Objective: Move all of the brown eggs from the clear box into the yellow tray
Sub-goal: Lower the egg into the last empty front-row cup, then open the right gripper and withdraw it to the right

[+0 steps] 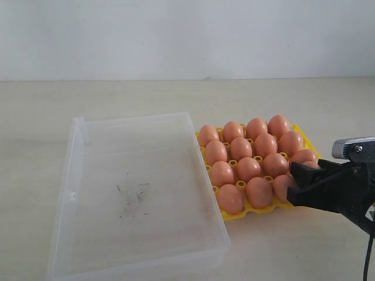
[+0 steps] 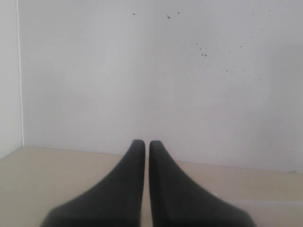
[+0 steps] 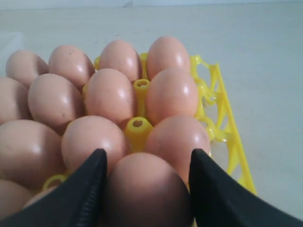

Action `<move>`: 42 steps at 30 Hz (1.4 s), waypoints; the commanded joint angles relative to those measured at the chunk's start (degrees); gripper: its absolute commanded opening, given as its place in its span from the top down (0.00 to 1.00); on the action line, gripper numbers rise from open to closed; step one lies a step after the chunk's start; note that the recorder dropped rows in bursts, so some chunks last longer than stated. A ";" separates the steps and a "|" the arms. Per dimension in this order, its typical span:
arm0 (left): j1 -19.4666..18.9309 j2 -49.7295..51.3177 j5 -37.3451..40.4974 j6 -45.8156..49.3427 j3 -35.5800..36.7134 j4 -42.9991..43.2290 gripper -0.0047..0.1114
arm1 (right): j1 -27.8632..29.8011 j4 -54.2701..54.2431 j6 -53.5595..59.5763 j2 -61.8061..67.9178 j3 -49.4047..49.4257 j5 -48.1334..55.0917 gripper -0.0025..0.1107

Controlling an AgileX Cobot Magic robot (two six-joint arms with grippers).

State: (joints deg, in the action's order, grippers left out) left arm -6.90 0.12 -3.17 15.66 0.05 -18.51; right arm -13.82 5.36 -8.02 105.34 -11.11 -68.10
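My right fingers [image 1: 310, 174] grasp one brown egg [image 3: 147, 189], a finger pressed to each flank so the shell sits between them and cannot roll out. That egg is at the lower right corner of the yellow tray [image 1: 246, 214], right of centre in the exterior frame and mostly hidden there behind my fingers. It stands level with its neighbours, so I judge it is in or just over the last free cup. The other brown eggs [image 1: 248, 168] fill the rest of the lattice, each upright in its own cup, which keeps them from knocking together. The clear box [image 1: 79, 126], left of the tray on the counter [image 1: 117, 99], holds no eggs, only dark smudges. My left fingers [image 2: 128, 189] are clenched on nothing, facing a bare wall away from the work
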 commanded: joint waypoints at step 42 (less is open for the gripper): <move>0.08 -0.12 0.17 0.31 -0.05 0.23 0.93 | 0.08 6.80 -4.23 -29.24 11.11 -1.86 0.97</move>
State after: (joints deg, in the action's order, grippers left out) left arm -6.90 0.12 -3.17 15.66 0.05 -18.51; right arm -13.82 8.01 -11.78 79.59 -0.53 -69.34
